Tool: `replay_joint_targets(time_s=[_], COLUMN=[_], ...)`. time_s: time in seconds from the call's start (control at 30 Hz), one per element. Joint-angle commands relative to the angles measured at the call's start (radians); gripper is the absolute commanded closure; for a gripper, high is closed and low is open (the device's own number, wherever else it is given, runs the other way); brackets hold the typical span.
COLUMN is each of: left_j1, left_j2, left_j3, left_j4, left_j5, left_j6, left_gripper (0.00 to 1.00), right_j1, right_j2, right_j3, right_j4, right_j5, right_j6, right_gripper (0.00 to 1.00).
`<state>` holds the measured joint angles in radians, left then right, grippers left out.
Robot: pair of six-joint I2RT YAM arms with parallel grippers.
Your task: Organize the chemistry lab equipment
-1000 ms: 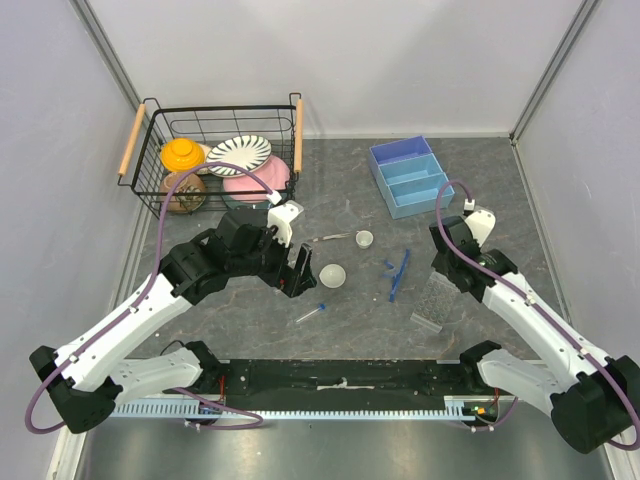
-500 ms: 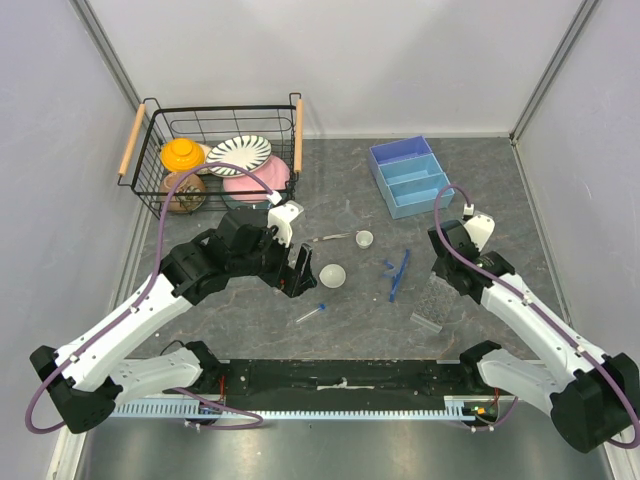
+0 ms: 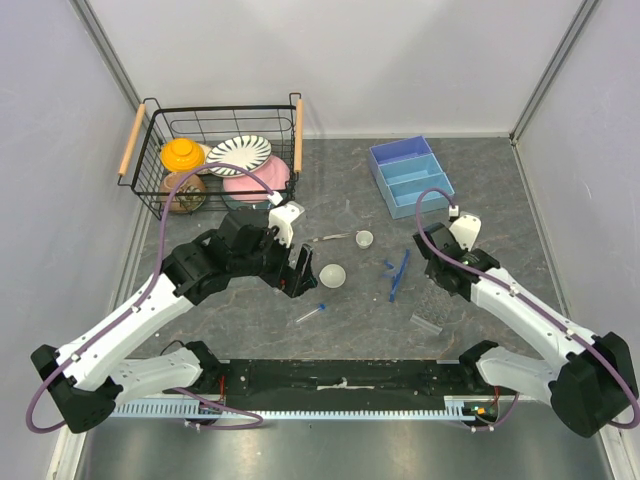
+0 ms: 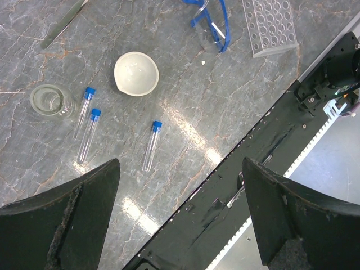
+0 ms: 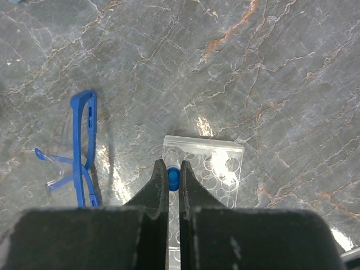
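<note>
Swung inward from the right edge, with right gripper (image 5: 174,167) pinching a blue-capped tube (image 5: 174,179) over the tube rack (image 5: 220,164) by the near edge, left gripper (image 4: 180,163) spread wide; probably ready for slotting.

These 2 arms are built alike: the left arm (image 3: 130,325) and the right arm (image 3: 530,310) have smooth white shells on the long links, with chunky black housings at the joints and bases. A purple cable (image 3: 165,215) loops off each one and runs to a small white housing at the wrist. The left fingers (image 4: 67,225) are broad matte black wedges with scuffed, grainy edges; the right fingers (image 5: 154,188) are black too, tapering to thin tips
</note>
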<state>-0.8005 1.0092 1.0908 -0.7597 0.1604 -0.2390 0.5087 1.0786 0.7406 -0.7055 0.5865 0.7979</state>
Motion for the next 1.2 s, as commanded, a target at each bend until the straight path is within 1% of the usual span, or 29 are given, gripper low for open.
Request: replay_joint_targets(time_s=[0.0,0.23,1.17], left_j1=[-0.003,-0.003,-0.003], left_j2=[0.0,0.002,0.0], left_j3=[-0.009,-0.012,-0.014], left_j4=[0.042,0.043,0.043], left_j5=[0.01,0.005,0.011], left_j6=[-0.02,-0.017,-0.019], left_gripper=[0.05,0.05,0.05], right_j1=[0.037,0.066,0.122], right_j2=[0.03,0.055,0.044], right_j3=[0.045,0.048,-0.03], right_j4=[-0.012,-0.012,0.014], right_j5=[0.101,0.118,0.128], right_j6=[0.017,0.034,0.115], right_gripper=[1.0,1.0,1.0])
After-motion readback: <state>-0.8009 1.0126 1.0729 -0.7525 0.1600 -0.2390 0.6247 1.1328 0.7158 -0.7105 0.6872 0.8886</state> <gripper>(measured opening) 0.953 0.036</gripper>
